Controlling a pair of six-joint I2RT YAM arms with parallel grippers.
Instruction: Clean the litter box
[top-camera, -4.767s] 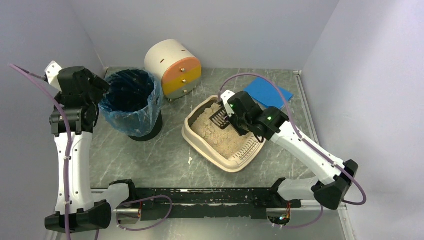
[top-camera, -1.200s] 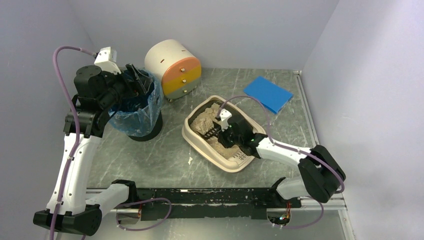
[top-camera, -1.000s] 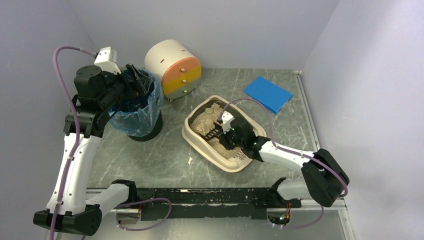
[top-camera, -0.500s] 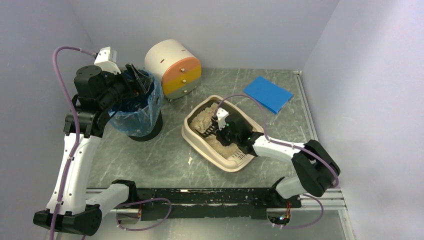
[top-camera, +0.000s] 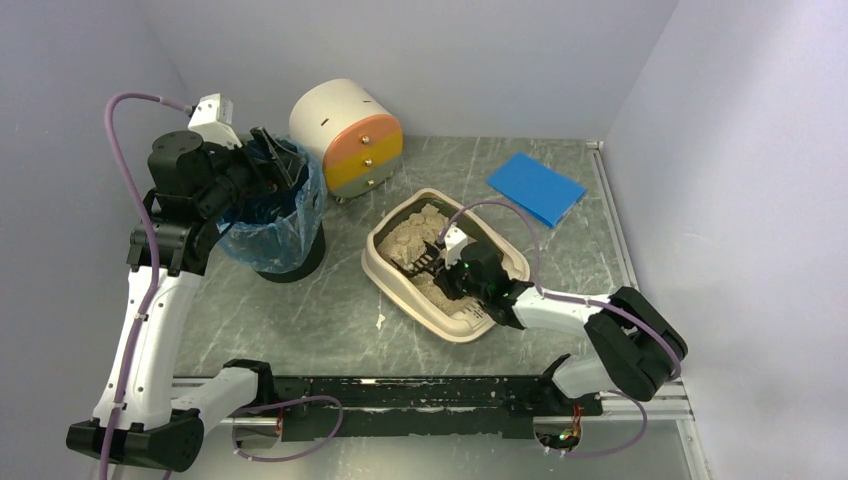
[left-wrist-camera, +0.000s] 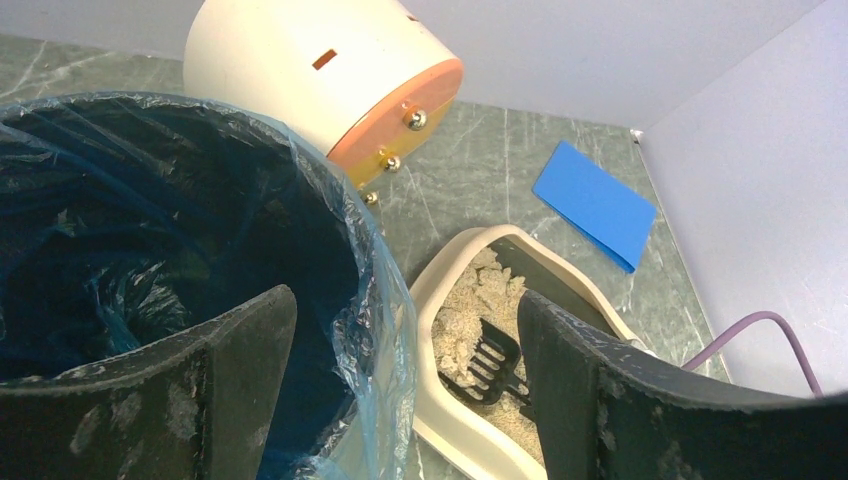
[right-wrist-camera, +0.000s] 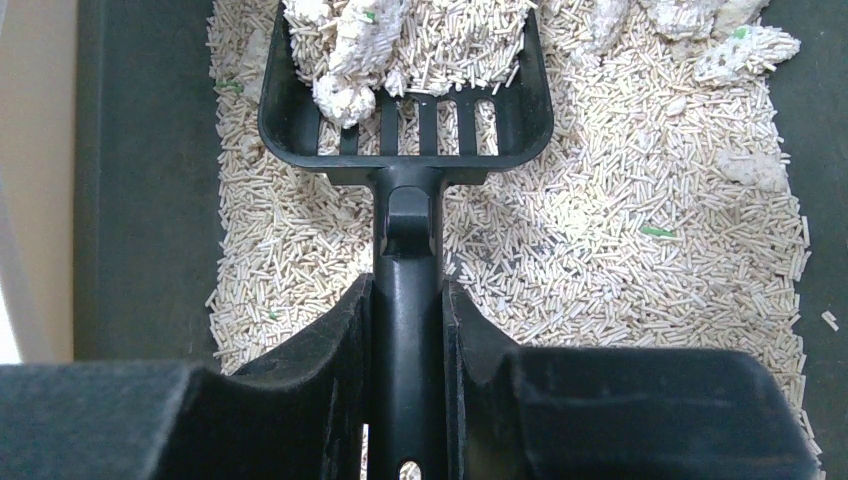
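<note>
- The litter box (top-camera: 376, 268) sits mid-worktop (top-camera: 330, 300), right of the bin (top-camera: 262, 215) and near of the drawer unit (top-camera: 345, 135).
- Its long axis runs on a diagonal, one short end pointing far-left towards the drawer unit and the other near-right, where the right arm lies over it.
- Inside it are pale pellets (with a few green specks). White lumps are heaped towards the far-left end, and strips of dark floor lie bare along both long sides.
- In the right wrist view its beige wall (right-wrist-camera: 35, 200) shows at the left edge.
- The left wrist view catches its far-left end (left-wrist-camera: 425, 300) past the bin's liner.
- A black slotted scoop (top-camera: 425, 262) lies along that same axis, head to the far-left and low in the litter.
- The scoop head (right-wrist-camera: 405, 250) carries pellets and two or three white clumps.
- The left wrist view shows the scoop (left-wrist-camera: 490, 360) inside the box.
- The right gripper (top-camera: 455, 270) is clamped narrowly on the scoop's handle, a finger (right-wrist-camera: 340, 340) pressed to each side (right-wrist-camera: 405, 300).
- The bin (left-wrist-camera: 370, 260) stands upright, lined with blue plastic folded over its rim. Its inside is dark (I cannot tell what it holds).
- The left gripper (top-camera: 270, 160) hangs over the bin's mouth, spread wide with nothing between the fingers (left-wrist-camera: 400, 330).
- The drawer unit (left-wrist-camera: 300, 70) has its orange and yellow fronts facing right and near.
- A blue sheet (top-camera: 536, 188) lies flat on the far right of the worktop, apart from the box (left-wrist-camera: 595, 205).
</note>
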